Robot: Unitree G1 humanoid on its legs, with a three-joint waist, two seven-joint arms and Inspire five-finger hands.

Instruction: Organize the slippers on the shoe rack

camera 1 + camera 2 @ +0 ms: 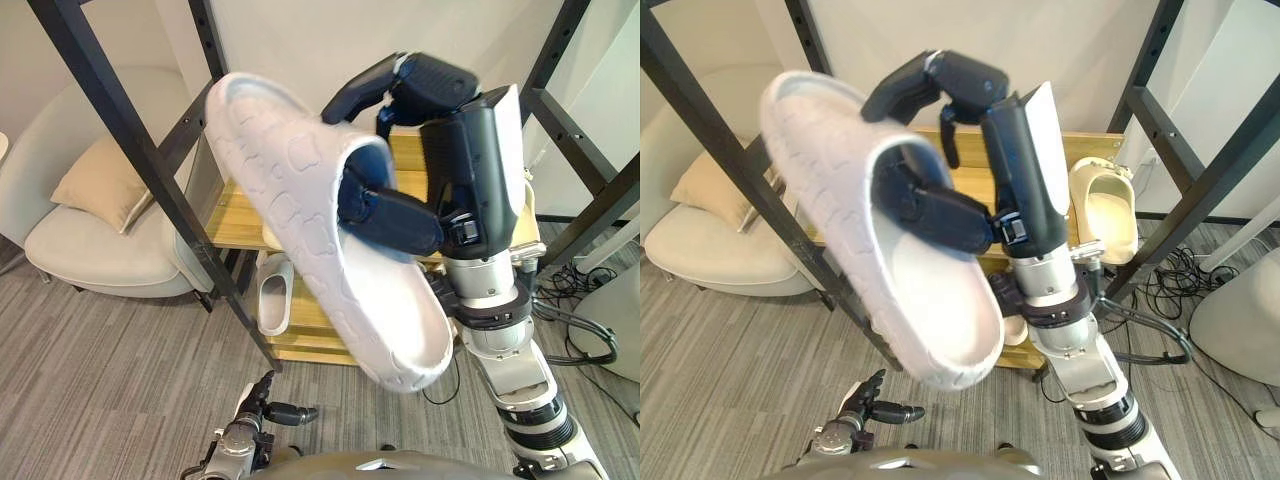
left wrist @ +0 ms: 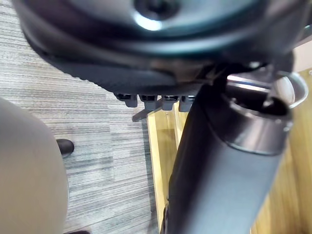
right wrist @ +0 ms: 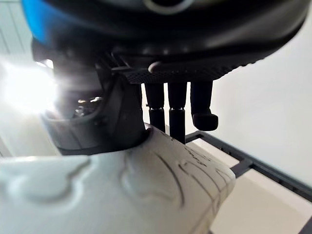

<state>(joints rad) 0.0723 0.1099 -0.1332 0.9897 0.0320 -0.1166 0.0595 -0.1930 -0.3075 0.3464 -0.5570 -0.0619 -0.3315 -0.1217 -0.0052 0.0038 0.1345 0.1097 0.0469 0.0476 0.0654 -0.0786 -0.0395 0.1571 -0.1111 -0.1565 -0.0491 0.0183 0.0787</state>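
Observation:
A large white slipper (image 1: pixel 300 200) is held up high, close to my head, sole side facing left and toe end pointing up. My right hand (image 1: pixel 440 90) is shut on it: the thumb (image 1: pixel 395 222) is tucked under the strap and the fingers (image 3: pixel 178 112) curl over its top edge. The same slipper (image 3: pixel 122 195) shows below those fingers in the right wrist view. Behind it stands the wooden shoe rack (image 1: pixel 235 225) in a black frame. A white slipper (image 1: pixel 275 290) rests on a lower shelf. A cream slipper (image 1: pixel 1105 205) stands at the rack's right end. My left hand (image 1: pixel 268 405) hangs low, relaxed and holding nothing.
A slanted black frame post (image 1: pixel 150 170) crosses in front of the rack's left side. A beige armchair (image 1: pixel 90 250) with a cushion (image 1: pixel 100 180) stands at the left. Cables (image 1: pixel 580 285) and a white rounded object (image 1: pixel 615 320) lie on the grey floor at the right.

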